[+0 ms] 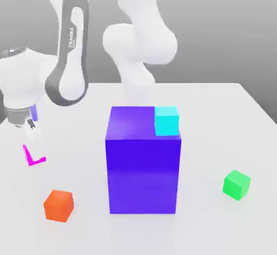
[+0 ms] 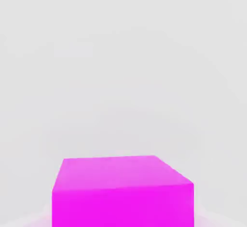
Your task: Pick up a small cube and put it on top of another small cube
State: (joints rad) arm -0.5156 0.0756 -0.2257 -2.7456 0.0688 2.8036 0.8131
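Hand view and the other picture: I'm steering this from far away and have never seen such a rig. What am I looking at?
The machine is one white robot arm with a two-finger pincer. The exterior view comes from a camera off the arm; the hand view comes from one on the hand, looking at a magenta cube.

The pincer is closed on that magenta cube, seemingly gripping it; whether it has left the table I can't tell. On the table stand a big blue block, an orange-red cube towards the exterior view's left and a green cube towards its right. A cyan cube sits on the blue block. A violet patch shows behind the hand; I can't say what it is.
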